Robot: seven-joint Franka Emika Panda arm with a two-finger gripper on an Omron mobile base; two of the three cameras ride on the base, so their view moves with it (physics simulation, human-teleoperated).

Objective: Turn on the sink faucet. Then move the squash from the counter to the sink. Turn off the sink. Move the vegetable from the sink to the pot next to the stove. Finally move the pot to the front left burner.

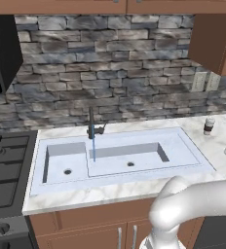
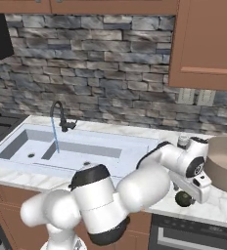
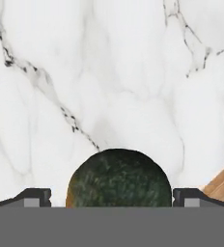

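Faucet [image 1: 92,127] running; hand [image 3: 112,198] spread, straddling squash [image 3: 119,178] on tabletop [image 3: 109,72]; next: closing fingers, then carrying to sink [image 1: 183,146].

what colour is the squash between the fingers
Dark green with faint lighter mottling; the squash shows best in the hand view.

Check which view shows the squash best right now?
Hand view. The squash sits large and centred on the counter, between the open pincer tips, mottling visible. The right base view shows it only small and dark, by the hand.
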